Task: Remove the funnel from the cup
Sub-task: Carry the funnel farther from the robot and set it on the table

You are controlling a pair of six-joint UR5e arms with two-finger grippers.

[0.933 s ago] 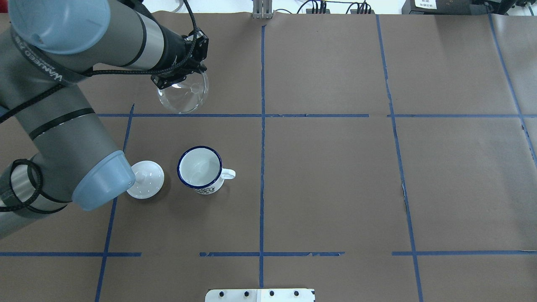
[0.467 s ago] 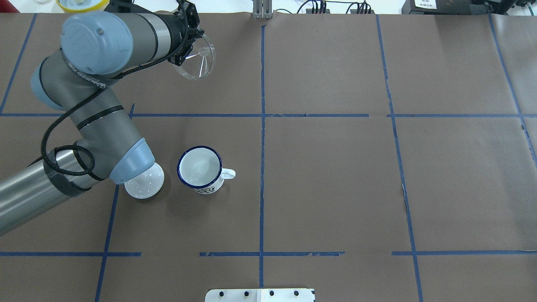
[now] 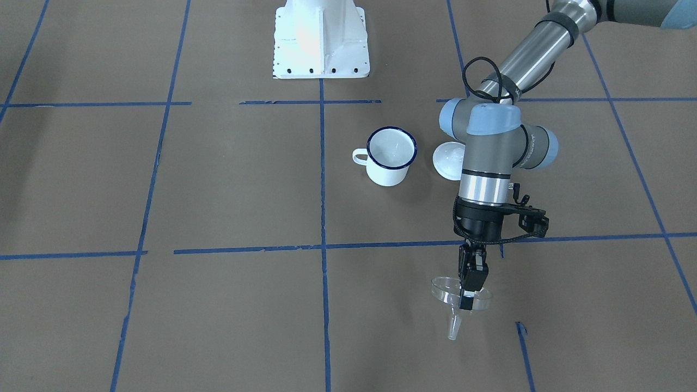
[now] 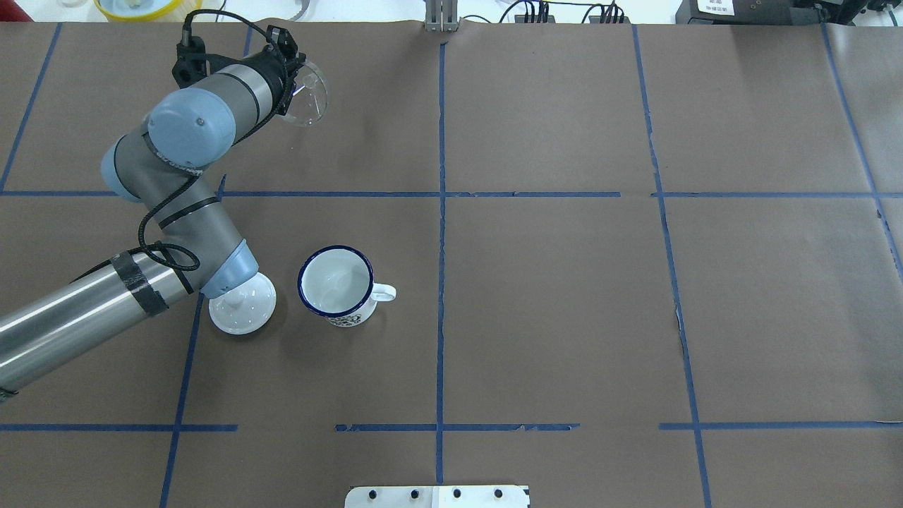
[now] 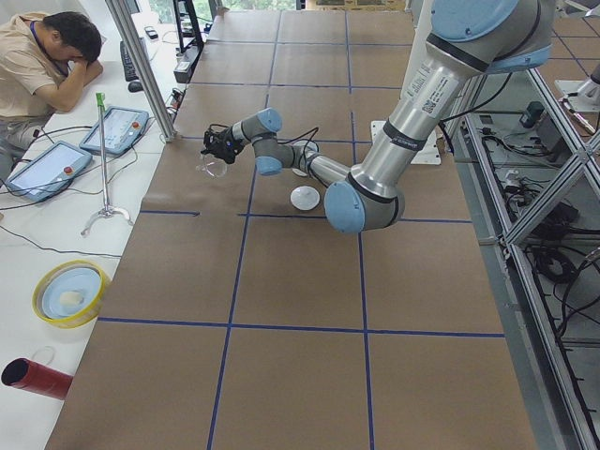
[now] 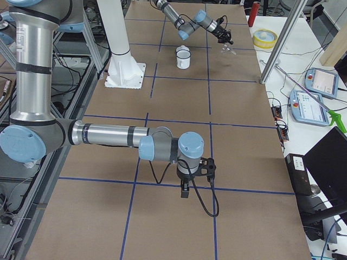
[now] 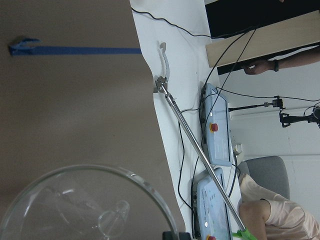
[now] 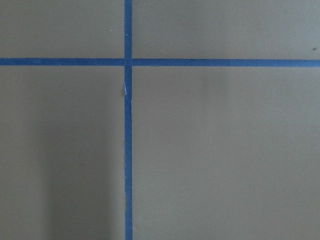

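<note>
The left tool (image 3: pixel 469 296) is pinched narrow on the near edge of the wide rim of a small, clear, ribbed funnel (image 3: pixel 445 294). One finger sits inside the bowl and one outside, which suits a thin wall that gives no other purchase. Held by the rim, the funnel hangs upright with its short spout pointing down at the brown paper-covered surface (image 4: pixel 564 317). It is low over the far cell of the blue tape grid, on the robot's left. Whether the spout tip touches the paper I cannot tell. The overhead view shows the left tool (image 4: pixel 291 70) stretched far forward, with the funnel (image 4: pixel 310 99) just past its wrist. The white enamel cup with a dark blue rim and loop handle (image 4: pixel 337 282) stands well apart, nearer the robot, upright and empty. The removal itself looks done, and what remains is probably to set the funnel down and let go. A white domed lid with a knob (image 4: pixel 243 310) lies just beside the cup, partly under the left arm's elbow. The right tool (image 6: pixel 185 190) hangs over bare paper at the other end of the surface, clear of the work. Its fingers are wide open.
</note>
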